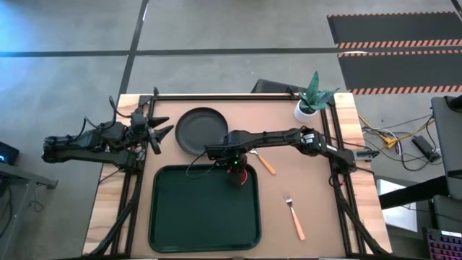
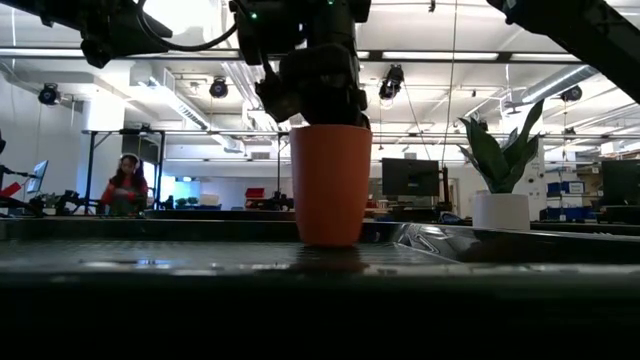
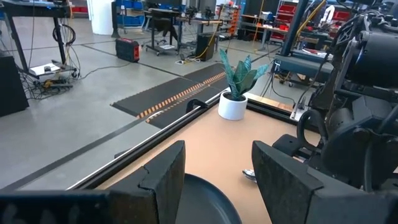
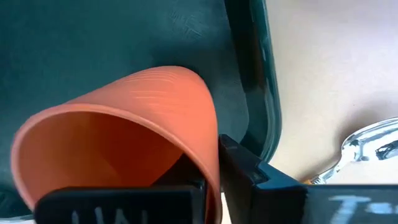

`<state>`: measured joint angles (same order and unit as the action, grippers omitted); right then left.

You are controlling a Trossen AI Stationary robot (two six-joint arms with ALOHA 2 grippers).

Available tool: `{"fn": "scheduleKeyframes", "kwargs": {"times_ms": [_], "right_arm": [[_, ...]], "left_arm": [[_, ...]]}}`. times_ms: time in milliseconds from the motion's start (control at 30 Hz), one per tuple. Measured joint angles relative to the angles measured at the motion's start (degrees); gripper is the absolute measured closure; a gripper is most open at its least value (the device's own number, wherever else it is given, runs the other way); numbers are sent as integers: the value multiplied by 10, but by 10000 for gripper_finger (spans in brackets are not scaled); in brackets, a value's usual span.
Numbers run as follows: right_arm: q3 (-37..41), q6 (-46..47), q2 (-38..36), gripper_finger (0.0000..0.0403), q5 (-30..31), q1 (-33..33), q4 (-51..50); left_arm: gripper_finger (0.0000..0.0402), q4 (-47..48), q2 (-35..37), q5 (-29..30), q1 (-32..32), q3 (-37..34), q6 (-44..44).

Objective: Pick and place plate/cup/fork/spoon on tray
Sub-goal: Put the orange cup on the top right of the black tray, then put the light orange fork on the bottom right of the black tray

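On the tray [image 1: 188, 217], the right gripper [image 1: 236, 172] pinches the upright cup's [image 2: 330, 185] rim.

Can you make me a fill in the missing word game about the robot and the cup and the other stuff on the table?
1. The red cup stands upright on the green ____.
2. The right gripper is at the cup's rim, while the left gripper waits beside the round dark ____.
3. The fork lies on the bare table, to the ____ of the tray in the high view.
4. The white pot in the table's corner holds a green ____.

Missing words: tray; plate; right; plant
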<state>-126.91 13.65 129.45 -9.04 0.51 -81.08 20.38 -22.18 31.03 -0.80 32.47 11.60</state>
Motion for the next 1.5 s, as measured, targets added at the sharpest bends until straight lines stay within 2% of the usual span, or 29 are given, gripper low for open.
{"fn": "scheduleKeyframes", "kwargs": {"times_ms": [200, 400, 567, 800, 933, 1133, 1300, 1500], "right_arm": [[0, -1, -7, 336, 0, 1, 0], [-3, 31, -57, 312, 0, 0, -6], [-7, 71, -111, 308, 0, 0, -17], [12, 182, -199, 318, 14, 29, -89], [65, 276, -257, 313, 57, 72, -88], [211, 478, -339, 291, 106, 156, -90], [337, 666, -389, 270, 98, 230, -66], [468, 834, -433, 253, 71, 307, 63]], "left_arm": [[232, 0, 1, 0, 0, 0, 0], [232, -1, 1, 0, 0, 0, 0], [232, -2, 1, 0, 0, 0, 0], [232, 0, 4, 0, 0, 1, 0], [232, 0, 5, 0, 0, 1, 0], [232, 0, 6, 0, 0, 1, 0], [232, 0, 7, -1, 0, 2, 0], [232, 0, 7, -3, 0, 2, 0]]}}
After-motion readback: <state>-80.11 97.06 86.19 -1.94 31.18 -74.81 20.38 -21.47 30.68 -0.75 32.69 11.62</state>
